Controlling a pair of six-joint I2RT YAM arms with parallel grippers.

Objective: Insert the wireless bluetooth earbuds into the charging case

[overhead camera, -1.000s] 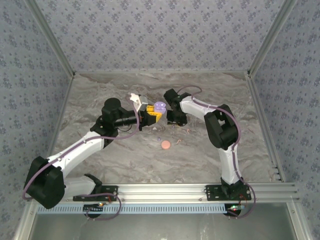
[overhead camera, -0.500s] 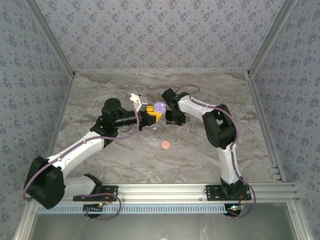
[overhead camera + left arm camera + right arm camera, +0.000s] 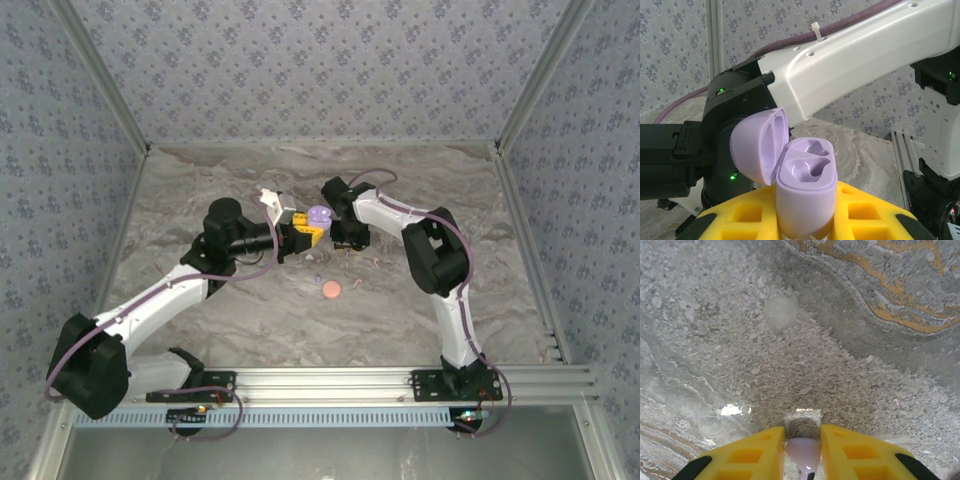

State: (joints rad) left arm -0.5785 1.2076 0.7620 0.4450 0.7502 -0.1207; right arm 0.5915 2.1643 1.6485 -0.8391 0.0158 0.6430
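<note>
The lavender charging case (image 3: 807, 192) stands upright with its lid (image 3: 759, 147) swung open to the left and both sockets empty. My left gripper (image 3: 805, 222) is shut on its lower body with yellow fingers (image 3: 867, 217). From above, the case (image 3: 319, 214) is held over the middle of the table by the left gripper (image 3: 306, 231). Just right of it my right gripper (image 3: 346, 238) points down at the table. Its yellow fingers (image 3: 747, 455) are shut on a lavender earbud (image 3: 803, 451), close above the marble. Another lavender earbud (image 3: 318, 278) and two pinkish ones (image 3: 358, 283) lie on the table.
A pinkish-orange round disc (image 3: 331, 290) lies in front of both grippers. A white piece (image 3: 270, 197) sits behind the left wrist. The right arm's white link (image 3: 865, 55) crosses close behind the open case. Patterned walls enclose the marble table (image 3: 200, 190) on three sides.
The right gripper's fingers have drawn closer together on the lavender earbud, and the right arm has shifted slightly left toward the case. The left arm holds still.
</note>
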